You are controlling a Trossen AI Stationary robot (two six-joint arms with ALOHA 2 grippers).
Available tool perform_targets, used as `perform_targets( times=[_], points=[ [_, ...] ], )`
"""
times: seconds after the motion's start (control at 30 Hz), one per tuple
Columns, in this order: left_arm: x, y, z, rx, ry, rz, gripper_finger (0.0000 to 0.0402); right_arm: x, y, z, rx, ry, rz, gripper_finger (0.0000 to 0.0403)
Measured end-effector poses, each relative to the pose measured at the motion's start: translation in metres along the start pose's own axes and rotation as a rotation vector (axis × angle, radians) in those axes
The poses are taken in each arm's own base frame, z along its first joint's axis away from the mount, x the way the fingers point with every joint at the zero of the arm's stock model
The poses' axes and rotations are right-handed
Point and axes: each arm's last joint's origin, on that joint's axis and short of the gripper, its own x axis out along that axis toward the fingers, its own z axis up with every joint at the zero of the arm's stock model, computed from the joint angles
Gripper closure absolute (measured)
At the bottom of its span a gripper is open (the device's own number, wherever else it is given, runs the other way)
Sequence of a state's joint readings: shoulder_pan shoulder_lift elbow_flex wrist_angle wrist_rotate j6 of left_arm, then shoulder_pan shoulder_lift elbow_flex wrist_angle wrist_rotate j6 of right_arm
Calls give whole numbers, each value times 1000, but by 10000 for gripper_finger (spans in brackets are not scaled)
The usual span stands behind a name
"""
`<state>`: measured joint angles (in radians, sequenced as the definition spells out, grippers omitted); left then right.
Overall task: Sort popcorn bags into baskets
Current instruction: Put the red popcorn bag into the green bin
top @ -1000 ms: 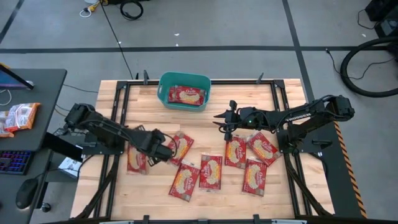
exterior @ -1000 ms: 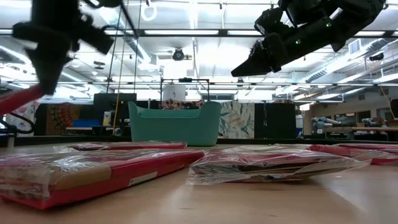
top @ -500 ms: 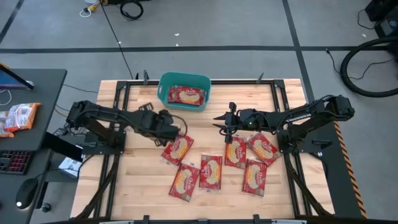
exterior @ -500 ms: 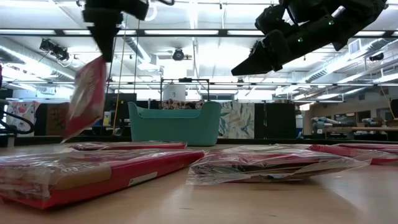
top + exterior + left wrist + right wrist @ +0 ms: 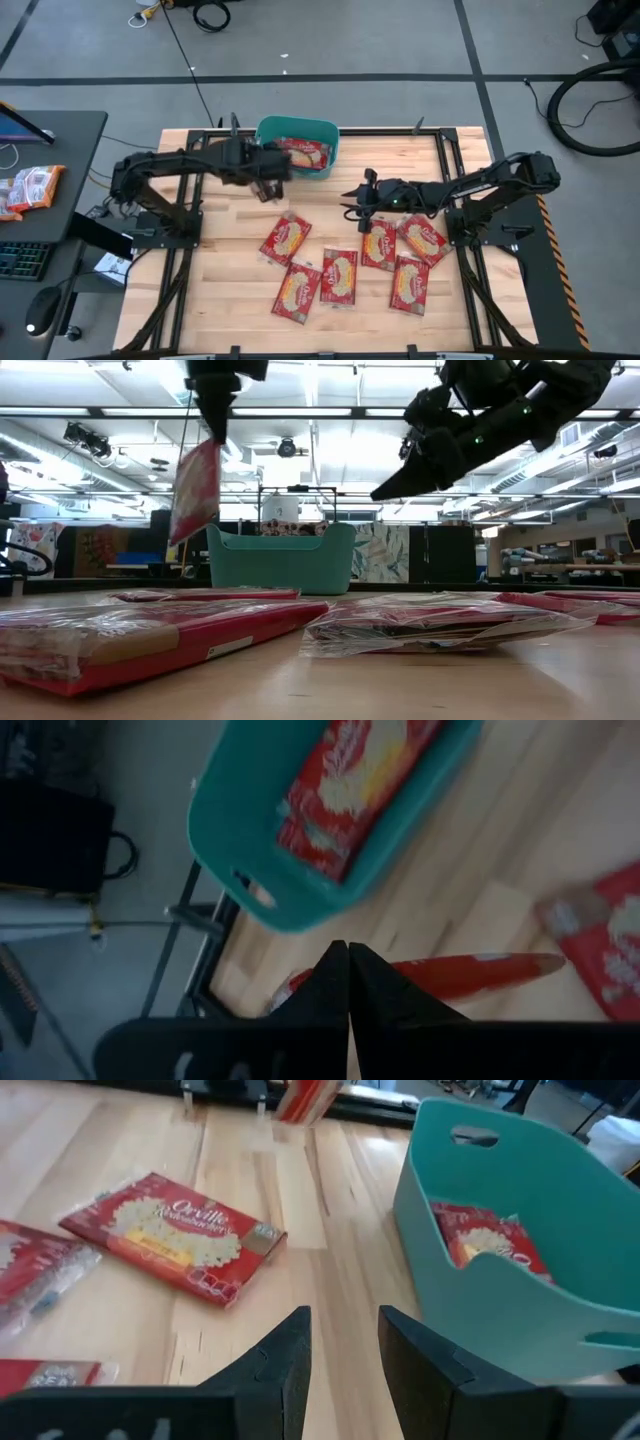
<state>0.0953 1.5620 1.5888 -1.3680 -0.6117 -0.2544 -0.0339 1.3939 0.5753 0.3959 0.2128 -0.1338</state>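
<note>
Left gripper (image 5: 268,185) pinches a popcorn bag (image 5: 195,490), hanging just left of the teal basket (image 5: 266,135) at upper centre of your high view.
Your right gripper (image 5: 353,199), fingers slightly spread, hovers mid-table above six packets (image 5: 338,275) lying flat on the wooden table (image 5: 460,300). One packet (image 5: 308,153) lies inside the basket. Grey floor and a dark desk (image 5: 70,140) at left surround the table.

Wooden bench (image 5: 220,300) with packets and a tub

A teal basket (image 5: 266,160) stands at the far edge of the bench, near the middle. Six red popcorn bags (image 5: 338,275) lie flat across the middle and near part of the bench, loosely grouped, some touching or overlapping at their edges. Both arms' bases sit at its sides.
</note>
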Motion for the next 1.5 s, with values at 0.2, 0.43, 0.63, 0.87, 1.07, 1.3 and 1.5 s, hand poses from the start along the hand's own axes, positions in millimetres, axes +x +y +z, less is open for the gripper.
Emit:
perform_targets(
  times=[0.2, 0.43, 0.63, 0.87, 1.07, 1.3, 1.5],
  points=[
    [13, 23, 20, -53, -89, -53, 401, 5, 2, -4, 0, 9, 1, 279],
    [30, 50, 36, -153, -179, -192, 401, 4, 6, -6, 22, 37, 14, 279],
    [43, 76, 40, -295, -210, -211, 401, 3, 9, -8, 27, 59, 26, 279],
    [54, 103, 46, -461, -287, -253, 401, 2, 11, -8, 24, 60, 6, 279],
    [69, 120, 52, -584, -343, -305, 401, 2, 11, -7, 11, 55, 4, 279],
    [99, 117, 65, -649, -331, -333, 401, 2, 11, -6, -17, 39, 2, 279],
    [121, 111, 81, -672, -384, -409, 401, 2, 11, -5, -23, 34, 2, 279]
  ],
)
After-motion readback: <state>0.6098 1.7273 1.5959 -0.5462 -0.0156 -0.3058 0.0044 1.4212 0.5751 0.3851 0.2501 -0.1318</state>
